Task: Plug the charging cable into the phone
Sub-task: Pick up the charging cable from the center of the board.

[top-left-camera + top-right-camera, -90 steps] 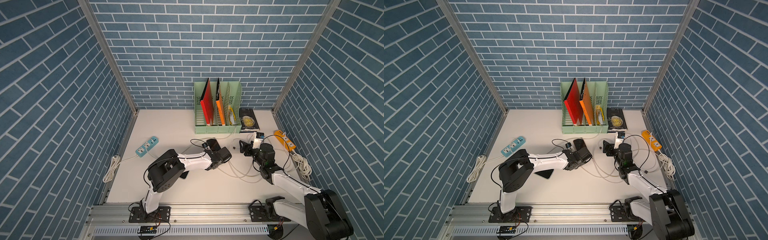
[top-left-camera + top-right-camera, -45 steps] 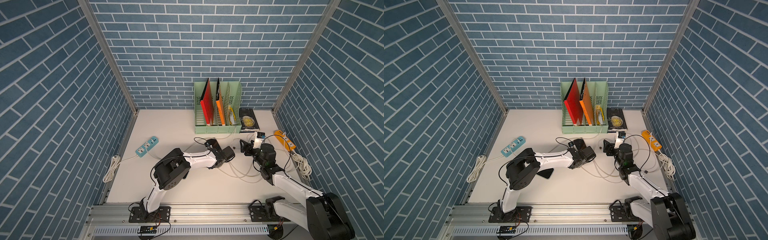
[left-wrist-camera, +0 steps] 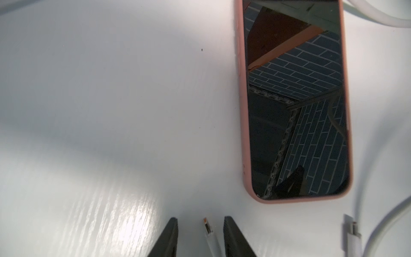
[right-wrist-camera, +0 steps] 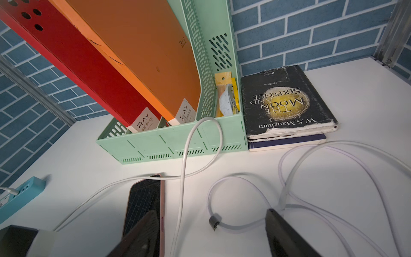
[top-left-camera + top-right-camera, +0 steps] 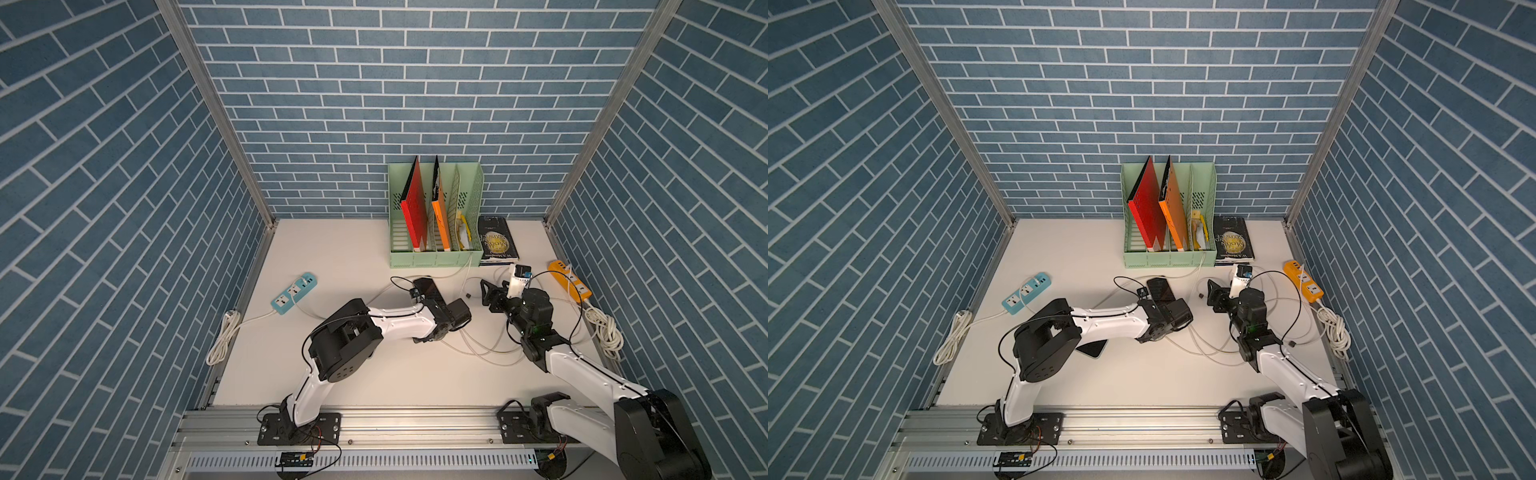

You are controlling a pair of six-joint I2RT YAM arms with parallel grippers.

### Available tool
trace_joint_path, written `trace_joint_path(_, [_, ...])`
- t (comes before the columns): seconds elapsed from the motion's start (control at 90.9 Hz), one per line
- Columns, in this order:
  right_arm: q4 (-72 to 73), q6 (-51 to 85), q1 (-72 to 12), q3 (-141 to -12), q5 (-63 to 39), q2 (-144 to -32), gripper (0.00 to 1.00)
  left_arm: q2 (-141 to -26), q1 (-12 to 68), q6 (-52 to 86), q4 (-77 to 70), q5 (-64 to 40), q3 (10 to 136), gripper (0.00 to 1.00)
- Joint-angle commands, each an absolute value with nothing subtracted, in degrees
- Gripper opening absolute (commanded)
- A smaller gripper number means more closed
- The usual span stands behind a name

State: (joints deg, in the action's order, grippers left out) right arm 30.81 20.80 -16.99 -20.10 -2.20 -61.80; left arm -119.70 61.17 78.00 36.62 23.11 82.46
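On the bench (image 5: 415,382), about mid-way, the phone (image 3: 295,100) is laid screen-up, nothing plugged in yet. The right gripper (image 4: 211,211) is held wide open, empty. The left gripper (image 3: 201,219) is set part-open astride the cable plug (image 3: 206,225), untouched, so it's the grabbing-the-plug step, probably; jaws to be closed squarely, then tip lined up with the phone's end.

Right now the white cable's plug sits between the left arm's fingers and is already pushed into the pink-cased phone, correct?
Not quite. The plug does sit between the left arm's fingers, but it is not in the phone: bare table shows between its tip and the phone's end. The left wrist view shows this.
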Motion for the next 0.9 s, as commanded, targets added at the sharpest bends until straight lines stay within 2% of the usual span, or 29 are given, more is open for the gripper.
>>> trace_joint_path(0.0, [30.98, 21.71, -17.4, -19.34, -1.21, -59.96, 0.78, -123.09, 62.23, 77.1, 40.01, 20.02, 82.87, 0.36])
trace_joint_path(0.374, [30.67, 21.45, -17.38, -18.85, -0.17, -58.19, 0.78, -124.35, 62.87, 77.17, 41.4, 20.75, 84.49, 0.28])
trace_joint_path(0.891, [31.23, 21.49, -17.4, -18.81, -0.3, -60.1, 0.78, -123.9, 60.98, 77.01, 37.91, 20.33, 82.12, 0.29])
